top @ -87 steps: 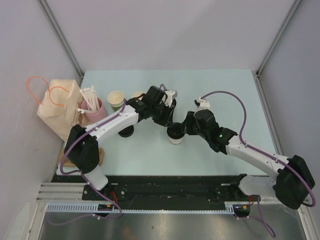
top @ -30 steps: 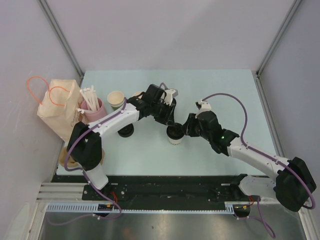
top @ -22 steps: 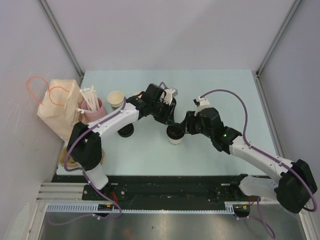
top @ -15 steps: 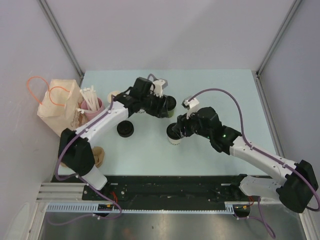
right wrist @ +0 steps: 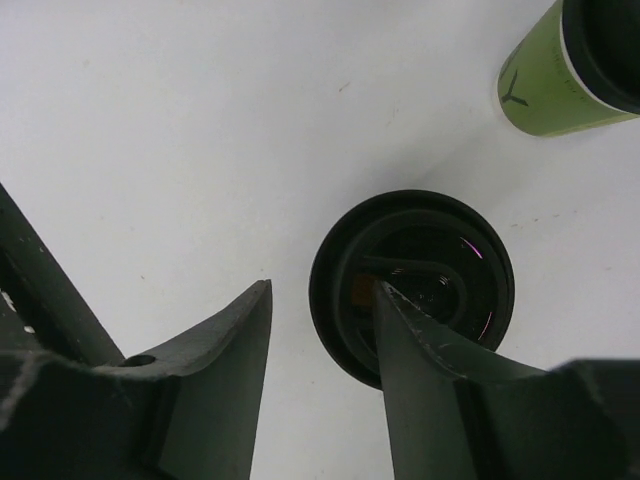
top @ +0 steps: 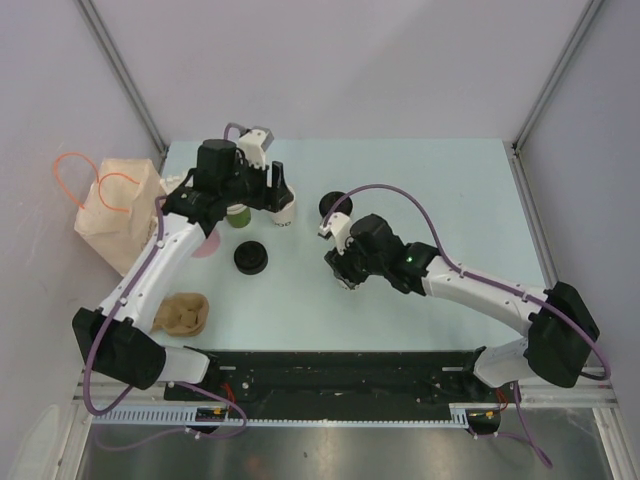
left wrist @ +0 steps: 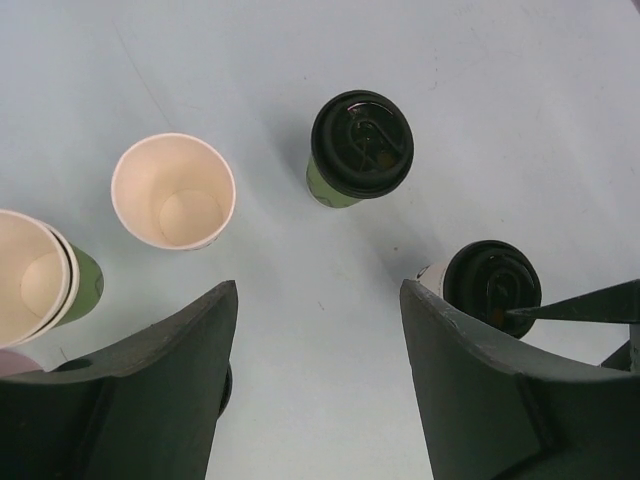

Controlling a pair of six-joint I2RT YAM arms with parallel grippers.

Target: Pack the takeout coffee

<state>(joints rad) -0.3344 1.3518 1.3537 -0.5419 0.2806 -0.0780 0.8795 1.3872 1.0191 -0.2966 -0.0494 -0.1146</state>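
Left arm [top: 160, 257] and right arm [top: 480, 291] white-shelled, black joints; purple cables [top: 385, 187]; dark tool fingers [left wrist: 470, 400].

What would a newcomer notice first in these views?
Two black-lidded cups stand mid-table: the green cup farther back, the white cup nearer, beneath the open right gripper. The left gripper, open too, hangs by the unlidded cups at the back left, and a loose black lid lies alone nearer the front.

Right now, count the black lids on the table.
3. One caps the green cup, one caps the white cup, and a third lid lies apart, left of both in the top view, with no cup visible under it. More may be hidden.
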